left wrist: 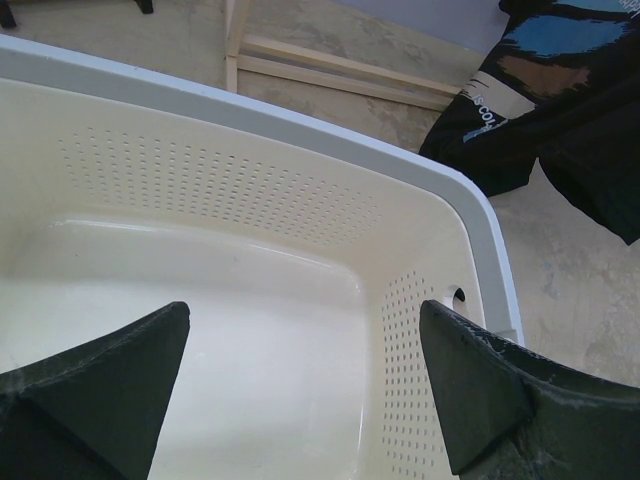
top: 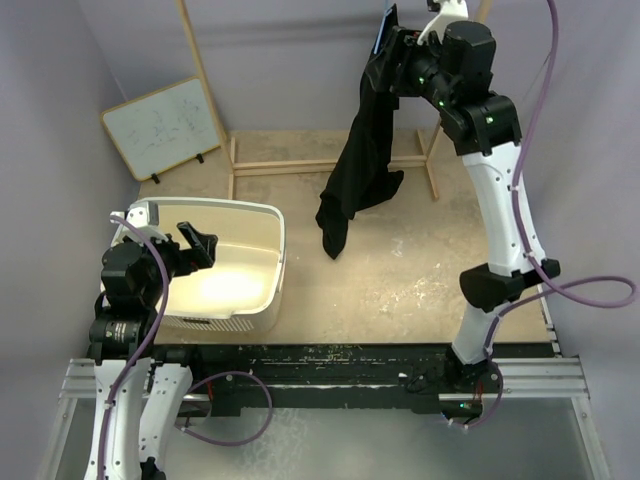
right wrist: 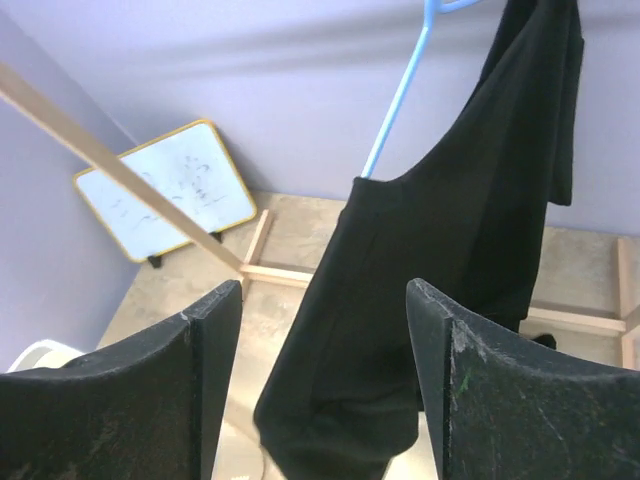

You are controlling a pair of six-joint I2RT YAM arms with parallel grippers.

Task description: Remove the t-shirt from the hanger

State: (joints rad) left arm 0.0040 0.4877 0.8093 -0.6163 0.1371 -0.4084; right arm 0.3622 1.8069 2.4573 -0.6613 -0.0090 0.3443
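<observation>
The black t-shirt (top: 362, 150) hangs from the light-blue wire hanger (top: 384, 28) at the top of the wooden rack. In the right wrist view the t-shirt (right wrist: 440, 270) drapes down from the hanger (right wrist: 398, 95), whose one arm is bare. My right gripper (top: 398, 55) is open, raised beside the shirt's top; its fingers (right wrist: 210, 350) stand apart with the cloth seen between them, not gripped. My left gripper (top: 200, 243) is open and empty over the basket. The shirt's printed lower part (left wrist: 545, 60) shows in the left wrist view.
A cream plastic laundry basket (top: 270, 225) sits at the left; its rim (left wrist: 300, 130) shows below my left fingers. The wooden rack frame (top: 300, 165) stands at the back. A small whiteboard (top: 165, 125) leans on the left wall.
</observation>
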